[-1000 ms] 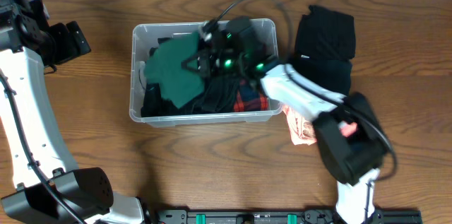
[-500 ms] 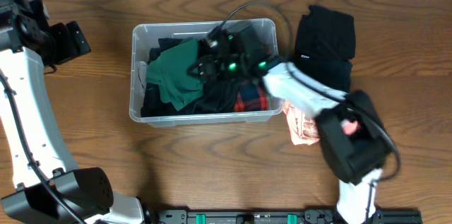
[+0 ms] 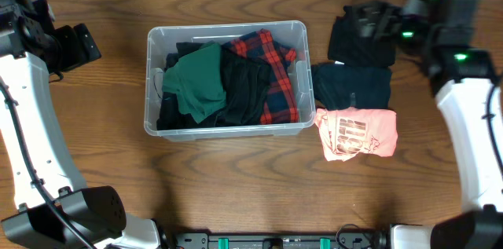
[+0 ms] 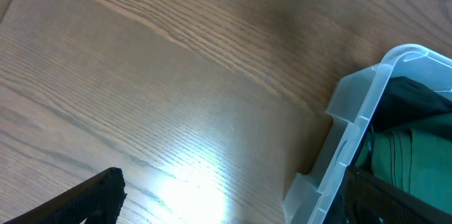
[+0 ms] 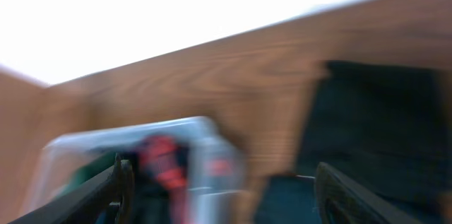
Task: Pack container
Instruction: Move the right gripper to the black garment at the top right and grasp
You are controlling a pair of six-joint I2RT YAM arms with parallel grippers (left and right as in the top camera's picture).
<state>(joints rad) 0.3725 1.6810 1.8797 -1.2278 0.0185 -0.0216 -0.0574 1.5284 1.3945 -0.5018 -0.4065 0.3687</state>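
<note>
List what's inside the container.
The container holds a green garment, black clothing beside it and a red plaid cloth. The pile covers the floor, so anything underneath cannot be seen.

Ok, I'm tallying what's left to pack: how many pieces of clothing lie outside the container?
3, all right of the container: a black garment at the back, a dark one in the middle, a pink shirt at the front. Folds may hide more.

Clear plastic container (image 3: 225, 127) upright, table centre-left, filled with folded clothes.
</note>
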